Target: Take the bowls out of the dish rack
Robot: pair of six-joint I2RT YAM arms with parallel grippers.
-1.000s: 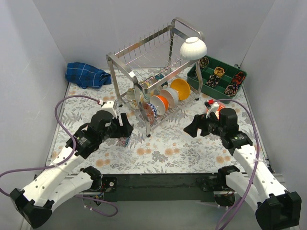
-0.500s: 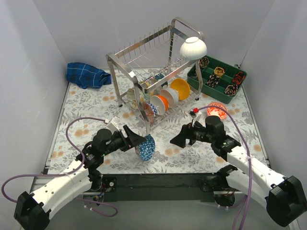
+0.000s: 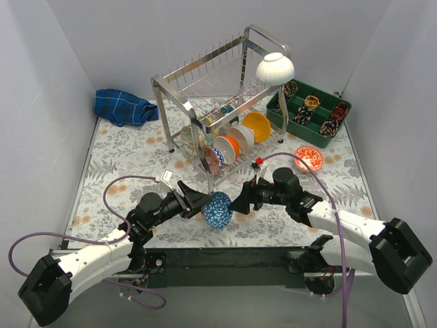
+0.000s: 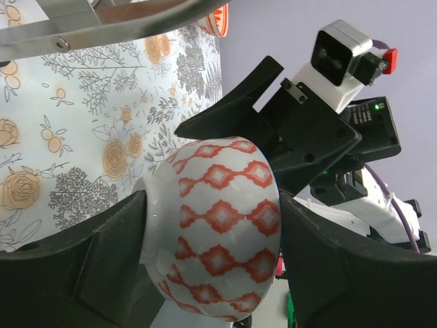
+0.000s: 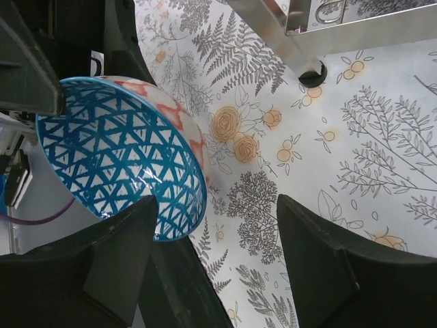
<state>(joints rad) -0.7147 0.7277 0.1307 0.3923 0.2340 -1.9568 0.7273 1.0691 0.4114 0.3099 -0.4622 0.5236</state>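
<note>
Near the front edge of the tabletop, about its middle, the left gripper (image 3: 198, 202) holds a patterned bowl (image 3: 218, 210) clear of the floral surface, tipped on its side. Its fingers (image 4: 109, 239) are clamped on the bowl's outer wall, which is white with red diamonds; the inside is a blue lattice. The right gripper (image 3: 240, 202) faces it from the other side, fingers spread wide, with the bowl's rim reaching just into the gap between them. Whether either right finger touches the rim is hard to tell from the wrist view.

Toward the back edge, the dish rack (image 3: 198, 72) carries more bowls (image 3: 235, 140) standing on edge in its lower tier, and a white bowl (image 3: 275, 68) is perched on its top right corner. A red bowl (image 3: 308, 158) sits on the tabletop near the right edge.

The step in hand looks like a handover from left arm to right. Next, the right fingers would need to close on the rim before the left ones let go.
</note>
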